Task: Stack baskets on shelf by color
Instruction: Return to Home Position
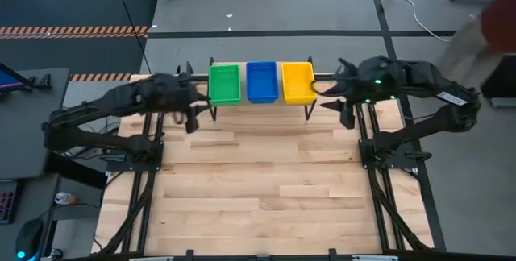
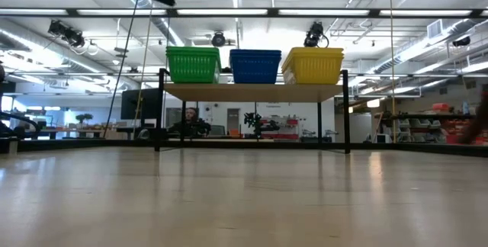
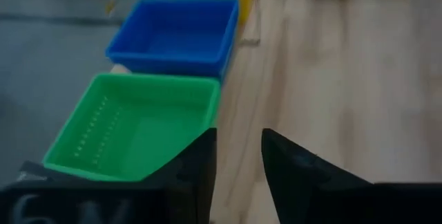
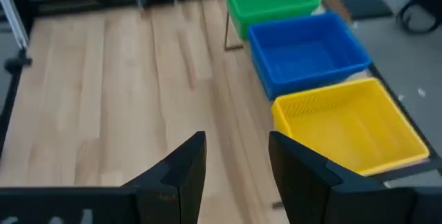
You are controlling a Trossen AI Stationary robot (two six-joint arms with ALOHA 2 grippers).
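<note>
A: Nearest the lens: left gripper (image 3: 238, 144), dark fingers (image 3: 197, 175) parted by a narrow gap, nothing between them.

B: Whereabouts?

A: Raised over the far end of the slatted table (image 1: 258, 188), at about 8 o'clock from the green baskets (image 1: 224, 83). Near them, not touching.

B: And the right gripper (image 4: 236, 148)?

A: Parted a little wider, likewise empty. At about 3 o'clock from the yellow baskets (image 1: 297, 82), close by.

B: The baskets themselves?

A: All up on the shelf (image 2: 252, 92), at 12 o'clock on the table. Green at the 9 o'clock end, blue baskets (image 1: 262, 80) in the middle, yellow at the 3 o'clock end. Side by side, grouped by colour, open side up.

B: How many in each pile?

A: Cannot tell; nested too snugly to count.

B: Shelf legs?

A: Thin, black, planted on the tabletop.
</note>
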